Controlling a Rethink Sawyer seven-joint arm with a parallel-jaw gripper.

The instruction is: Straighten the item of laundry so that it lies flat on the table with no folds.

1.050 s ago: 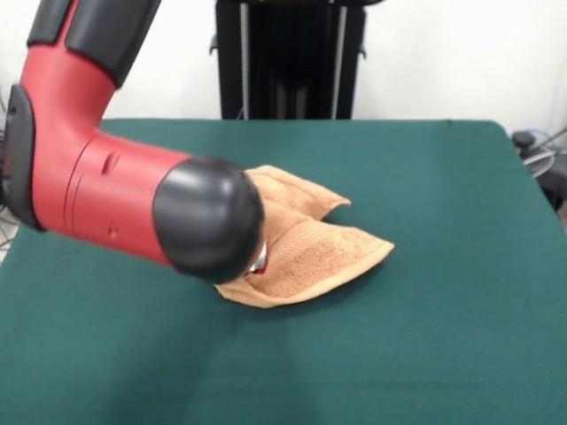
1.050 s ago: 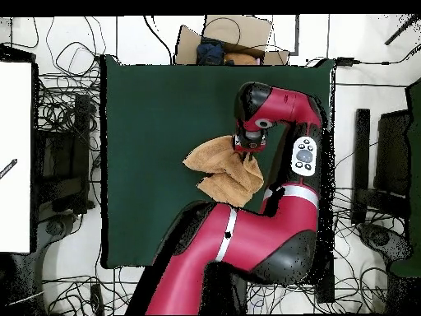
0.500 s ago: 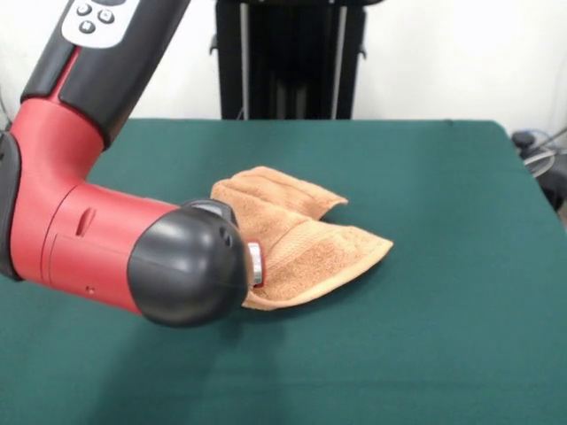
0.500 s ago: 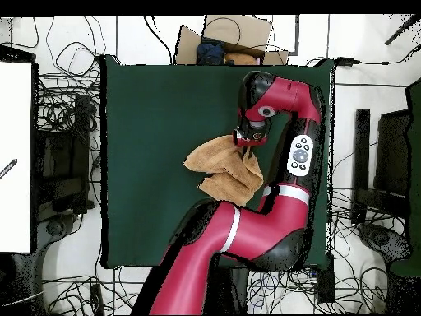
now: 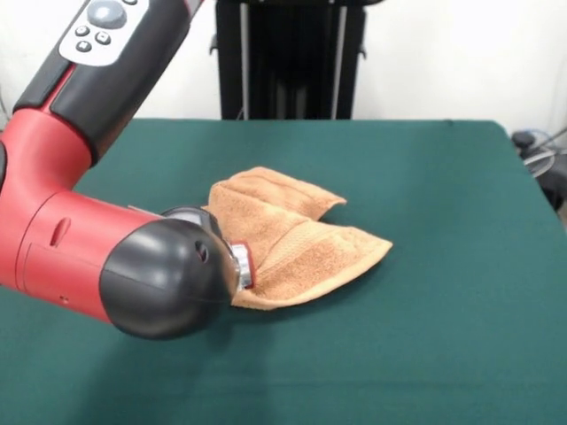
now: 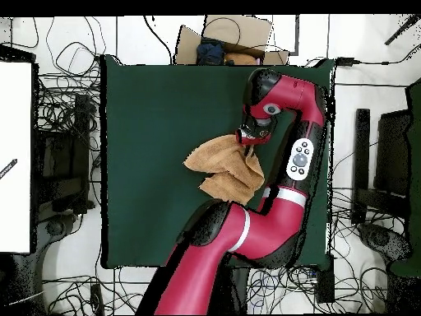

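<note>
Towel [image 5: 297,239] folded and bunched on green bench [image 5: 443,336].
Gripper [image 6: 249,140] at towel's edge; arm [image 5: 106,266] hides fingers, grip can't be told.

The arm [image 5: 80,257] has glossy red shells, rounded black joint caps, a silver ring, and a grey button pad [image 5: 104,28] at upper left.

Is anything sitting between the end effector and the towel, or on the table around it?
Nothing visible. The end effector is already at the edge of the folded towel, and the green table around it shows no other objects. The arm's wrist hides its fingers.
</note>
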